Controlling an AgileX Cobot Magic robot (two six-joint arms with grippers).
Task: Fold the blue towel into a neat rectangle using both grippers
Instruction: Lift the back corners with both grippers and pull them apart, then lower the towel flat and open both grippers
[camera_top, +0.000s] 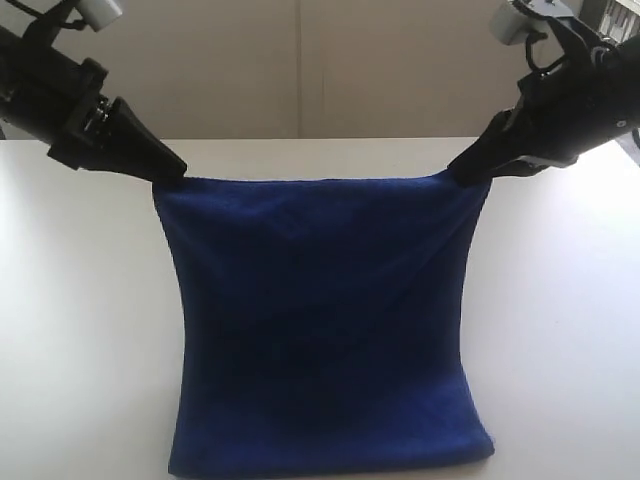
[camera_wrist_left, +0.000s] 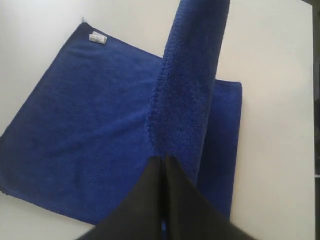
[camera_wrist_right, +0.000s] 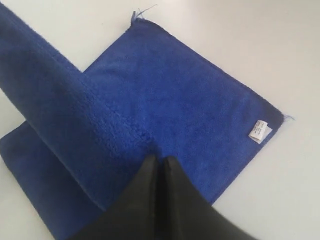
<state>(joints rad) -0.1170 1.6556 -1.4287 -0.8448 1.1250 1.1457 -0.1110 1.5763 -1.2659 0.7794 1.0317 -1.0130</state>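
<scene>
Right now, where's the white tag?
The white tag sits at a corner of the blue towel lying flat on the table, shown only in wrist views.

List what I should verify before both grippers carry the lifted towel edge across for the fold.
Left gripper shut on a corner of the deep-blue plush rectangular towel: ok.
Right gripper shut on the other lifted corner: ok.
Lifted edge straight and level between them: ok.
Rest of towel flat on the white table: ok.
Corner with the small white tag lying flat: ok.
How much cloth each gripper holds: cannot tell.
</scene>
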